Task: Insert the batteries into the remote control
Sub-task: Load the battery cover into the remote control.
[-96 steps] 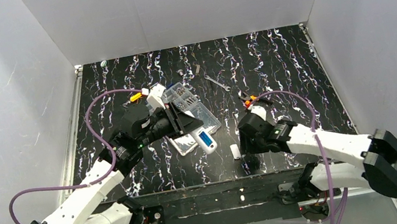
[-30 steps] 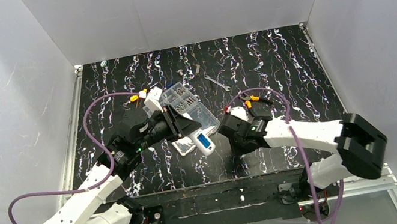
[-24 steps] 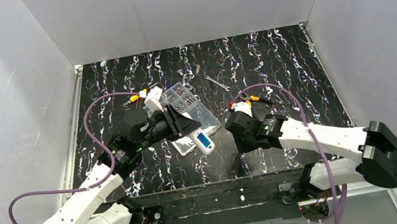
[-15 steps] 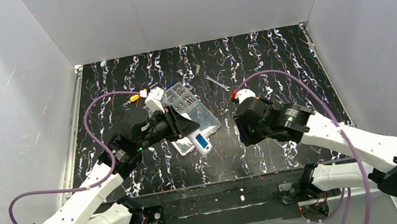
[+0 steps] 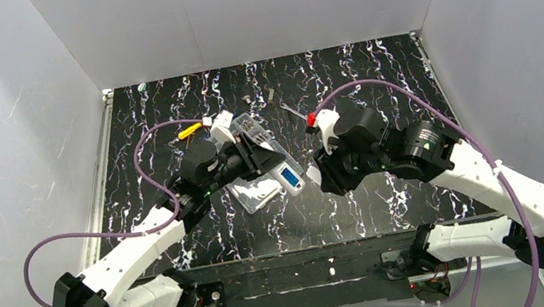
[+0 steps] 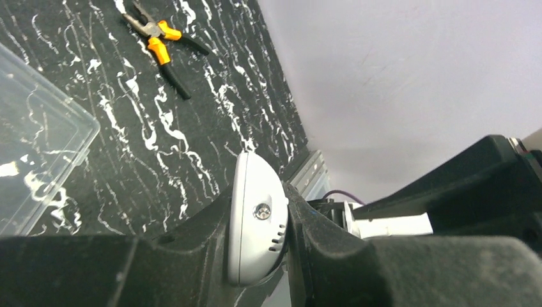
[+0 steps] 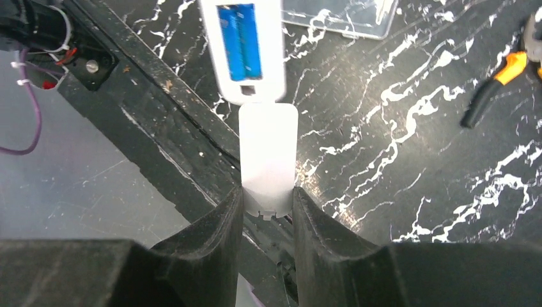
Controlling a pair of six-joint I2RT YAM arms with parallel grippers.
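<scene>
Since half a second ago, the right end effector (image 7: 267, 195) has swung in to the slim white plastic remote control (image 7: 275, 51). It is clamped on a small white rectangular cover piece (image 7: 268, 157), whose far edge now meets the remote's end. The left end effector (image 6: 257, 211), shifted rightward, grips the remote's other end above the black marbled counter (image 7: 396, 160). Two small blue cylindrical batteries (image 7: 241, 41) lie side by side in the remote's recess. The clear plastic compartment box (image 5: 247, 131) holds parts too small to tell.

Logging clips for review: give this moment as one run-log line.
left gripper: shut on remote control | batteries: both seated inside | right gripper: shut on cover, at remote control's end, not yet fitted
</scene>
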